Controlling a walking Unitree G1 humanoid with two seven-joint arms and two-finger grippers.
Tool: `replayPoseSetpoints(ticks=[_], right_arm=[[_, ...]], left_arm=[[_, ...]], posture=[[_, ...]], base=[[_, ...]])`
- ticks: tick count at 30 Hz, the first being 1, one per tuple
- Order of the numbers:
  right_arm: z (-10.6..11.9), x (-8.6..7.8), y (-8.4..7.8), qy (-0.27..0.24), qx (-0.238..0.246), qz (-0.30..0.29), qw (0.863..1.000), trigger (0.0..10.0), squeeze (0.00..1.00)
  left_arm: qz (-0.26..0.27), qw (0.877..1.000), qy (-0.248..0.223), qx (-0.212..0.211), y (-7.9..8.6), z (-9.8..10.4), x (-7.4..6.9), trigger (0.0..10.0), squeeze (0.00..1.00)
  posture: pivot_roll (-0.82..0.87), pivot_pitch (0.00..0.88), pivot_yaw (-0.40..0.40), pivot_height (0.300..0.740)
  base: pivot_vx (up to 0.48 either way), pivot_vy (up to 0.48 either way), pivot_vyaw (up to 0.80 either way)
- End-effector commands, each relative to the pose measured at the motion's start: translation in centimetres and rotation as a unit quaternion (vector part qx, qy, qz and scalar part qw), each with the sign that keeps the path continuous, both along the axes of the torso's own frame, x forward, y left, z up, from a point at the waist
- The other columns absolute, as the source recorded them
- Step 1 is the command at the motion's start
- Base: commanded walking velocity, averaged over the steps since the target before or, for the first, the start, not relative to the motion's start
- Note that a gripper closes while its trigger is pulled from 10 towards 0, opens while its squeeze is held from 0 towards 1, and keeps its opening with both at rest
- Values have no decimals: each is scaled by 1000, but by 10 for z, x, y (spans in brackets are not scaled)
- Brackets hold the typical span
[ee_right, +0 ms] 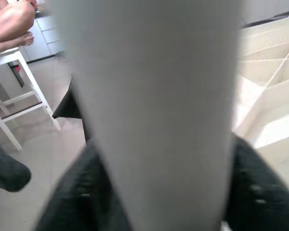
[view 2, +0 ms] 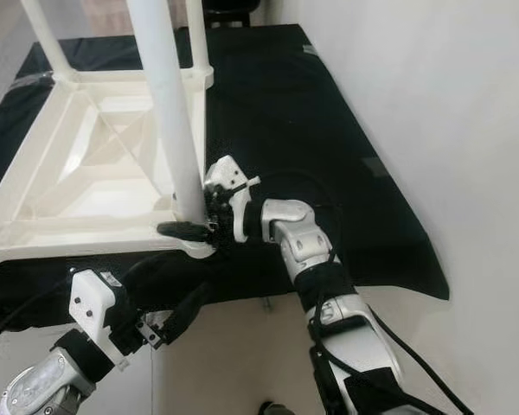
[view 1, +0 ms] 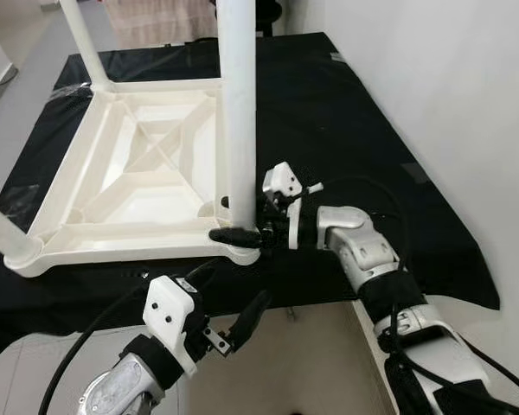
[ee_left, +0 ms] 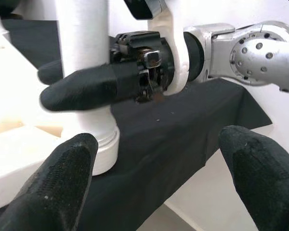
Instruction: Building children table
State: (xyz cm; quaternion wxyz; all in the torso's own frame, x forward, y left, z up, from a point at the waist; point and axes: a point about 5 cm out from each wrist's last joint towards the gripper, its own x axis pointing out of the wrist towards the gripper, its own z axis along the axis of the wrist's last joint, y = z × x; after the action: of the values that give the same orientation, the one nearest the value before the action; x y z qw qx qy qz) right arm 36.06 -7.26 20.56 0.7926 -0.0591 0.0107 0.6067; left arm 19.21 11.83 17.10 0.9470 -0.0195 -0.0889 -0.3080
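1. Tabletop (view 1: 147,164), white plastic, lies upside down on the black cloth (view 1: 346,112), ribbed underside facing up, at about 10 o'clock in the left eye view.
2. Near leg (view 1: 238,104) stands upright in the corner socket closest to the robot, at the cloth's near edge; three more legs rise at other corners.
3. Right gripper (view 1: 239,220) comes in from 3 o'clock and its black fingers clamp around the base of that leg, just above the socket.
4. Left gripper (view 1: 233,311) hovers at 6 o'clock, below the cloth's edge, fingers spread wide apart, touching nothing.
5. White stool (ee_right: 14,91) stands on the tiled floor beyond.
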Motion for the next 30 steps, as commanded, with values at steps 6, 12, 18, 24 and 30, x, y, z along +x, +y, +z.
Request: replayPoseSetpoints(ticks=[6,12,18,24,30], right_arm=[[-12,-2,-8,18,-19,7,1000,0,0],[-26,2,-22,24,-33,-96,995,0,0],[-54,-2,-29,55,-51,-358,931,0,0],[-60,-27,-2,44,-23,-419,907,0,0],[-51,-6,27,14,-7,-429,903,0,0]], left_arm=[[-4,1000,10,-1,-1,-4,-4,10000,0],[-3,1000,8,-1,-2,-3,-5,10000,0],[-1,1000,5,1,1,-1,-5,10000,0],[1,1000,3,3,3,0,-1,10000,0],[8,1000,-2,6,3,0,1,10000,0]], posture=[[59,181,-8,740],[59,193,-14,740],[52,209,-24,740],[46,200,0,740],[60,189,-6,740]], base=[[0,0,0],[0,0,0],[0,0,0],[0,0,0],[0,0,0]])
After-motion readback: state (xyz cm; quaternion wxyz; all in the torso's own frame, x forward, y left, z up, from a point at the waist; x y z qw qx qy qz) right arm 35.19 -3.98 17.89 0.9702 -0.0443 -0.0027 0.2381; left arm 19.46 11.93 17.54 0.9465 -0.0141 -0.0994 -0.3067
